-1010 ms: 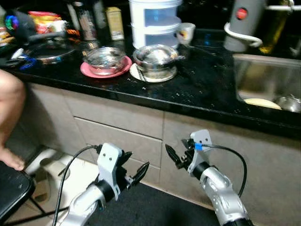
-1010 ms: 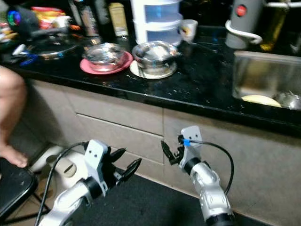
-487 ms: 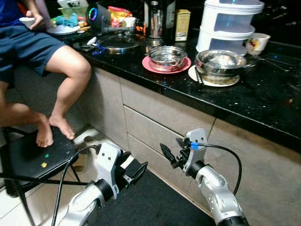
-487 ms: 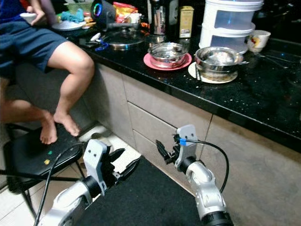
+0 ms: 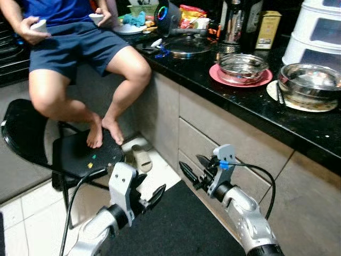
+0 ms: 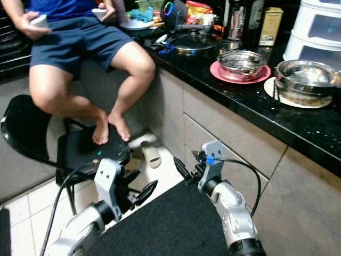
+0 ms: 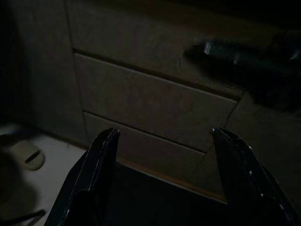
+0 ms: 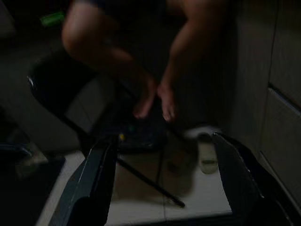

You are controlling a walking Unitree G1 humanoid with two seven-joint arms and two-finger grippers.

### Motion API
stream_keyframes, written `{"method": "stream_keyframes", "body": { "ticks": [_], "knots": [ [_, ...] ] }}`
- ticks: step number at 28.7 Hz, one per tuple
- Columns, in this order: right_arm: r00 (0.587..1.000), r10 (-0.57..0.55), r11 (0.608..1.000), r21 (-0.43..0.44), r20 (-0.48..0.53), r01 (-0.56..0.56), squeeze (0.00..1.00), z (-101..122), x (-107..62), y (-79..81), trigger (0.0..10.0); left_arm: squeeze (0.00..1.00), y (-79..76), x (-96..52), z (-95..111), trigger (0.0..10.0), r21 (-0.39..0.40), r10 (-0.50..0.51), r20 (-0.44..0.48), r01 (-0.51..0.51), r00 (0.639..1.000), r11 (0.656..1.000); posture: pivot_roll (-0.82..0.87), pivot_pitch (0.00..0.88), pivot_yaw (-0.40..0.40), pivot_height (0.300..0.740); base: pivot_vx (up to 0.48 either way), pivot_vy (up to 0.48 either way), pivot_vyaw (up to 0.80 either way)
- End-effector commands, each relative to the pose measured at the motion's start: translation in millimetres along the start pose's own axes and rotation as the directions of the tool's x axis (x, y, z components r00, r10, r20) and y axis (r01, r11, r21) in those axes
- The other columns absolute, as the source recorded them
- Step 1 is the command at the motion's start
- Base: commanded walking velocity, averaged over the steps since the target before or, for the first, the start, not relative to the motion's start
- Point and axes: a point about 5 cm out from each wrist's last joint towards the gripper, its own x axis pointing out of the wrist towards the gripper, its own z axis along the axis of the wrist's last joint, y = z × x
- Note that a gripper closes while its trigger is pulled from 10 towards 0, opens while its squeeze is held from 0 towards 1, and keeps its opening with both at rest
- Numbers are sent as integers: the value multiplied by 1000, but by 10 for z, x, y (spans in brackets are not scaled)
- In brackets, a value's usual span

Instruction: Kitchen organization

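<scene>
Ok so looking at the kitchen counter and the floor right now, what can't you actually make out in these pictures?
- White tiered container: cut off by the head views' top and right edges.
- Steel bowl on the white plate: contents too blurred to tell.
- Items behind the pan lid: small and crowded.
- What the person's hand holds: too small to identify.
- Drawer fronts in the left wrist view: very dark.
- Slipper in the right wrist view: dim and blurred.
</scene>
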Motion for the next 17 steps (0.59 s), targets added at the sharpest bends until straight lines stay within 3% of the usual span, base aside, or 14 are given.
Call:
{"method": "stream_keyframes", "body": {
  "ticks": [1,4,9,12,17],
  "knots": [
    [999,23,1000,20,38,-24,0,81,20,42,10000,0,15,-5,-1,10000,17,-5,-7,5,1000,1000,-18,0,-8,740,266,0,0],
    [983,56,997,46,173,-65,0,415,131,156,10000,0,12,1,8,10000,19,-18,-1,18,1000,1000,-21,0,-6,740,312,0,0],
    [955,149,985,44,256,-166,0,673,183,299,10000,0,11,10,11,10000,24,-26,1,26,1000,999,-19,0,-5,740,345,0,0],
    [872,324,926,63,366,-371,0,991,168,563,10000,0,7,12,11,10000,25,-32,2,32,999,999,-20,0,-3,740,354,0,0],
    [844,353,910,61,405,-410,0,1143,181,667,10000,0,1,12,9,10000,27,-40,2,40,999,999,-18,0,-3,740,372,0,0]
  ]
}}
